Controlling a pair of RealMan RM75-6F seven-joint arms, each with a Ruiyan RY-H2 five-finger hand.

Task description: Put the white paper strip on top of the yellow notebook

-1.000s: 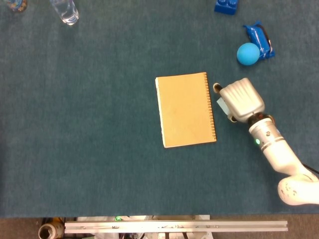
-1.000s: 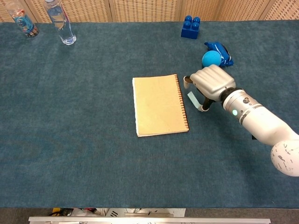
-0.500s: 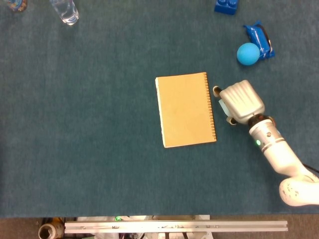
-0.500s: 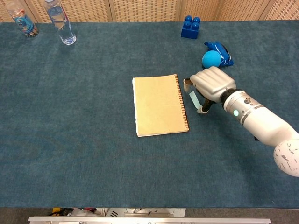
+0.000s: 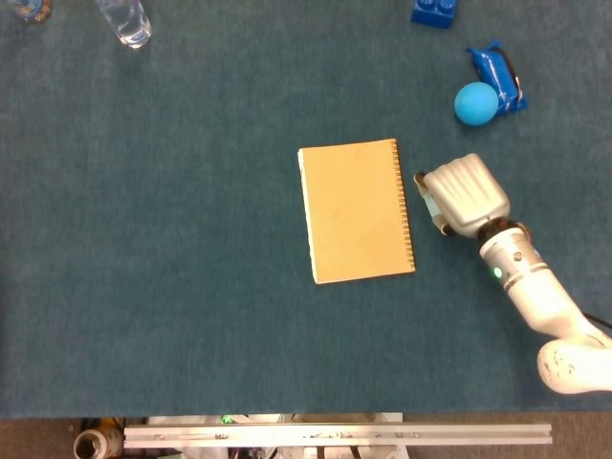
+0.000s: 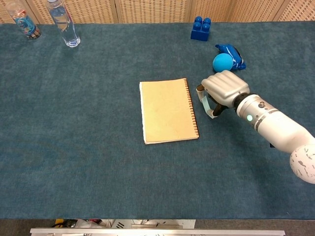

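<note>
1. The yellow notebook (image 5: 356,211) (image 6: 168,110) lies flat and closed on the blue-carpeted counter (image 5: 172,239) (image 6: 83,128), near its middle, with the spiral binding along its right edge.
2. The right hand (image 5: 463,194) (image 6: 224,89) sits just beside that binding edge, palm down, fingers curled toward the counter.
3. The white paper strip (image 5: 429,204) (image 6: 203,103) shows as a pale sliver under the curled fingers, between the hand and the notebook. The hand appears to pinch the strip, and the strip is not on the notebook.
4. The left hand shows in neither view.
5. A blue ball (image 5: 475,103) (image 6: 223,62) lies beyond the right hand, touching a blue packet (image 5: 502,74) (image 6: 233,53).
6. A blue building block (image 5: 433,11) (image 6: 200,28) stands further back, near the far edge.
7. A clear bottle (image 5: 124,19) (image 6: 64,24) stands upright at the far left corner, and a second bottle (image 6: 23,19) with a coloured label stands near it.
</note>
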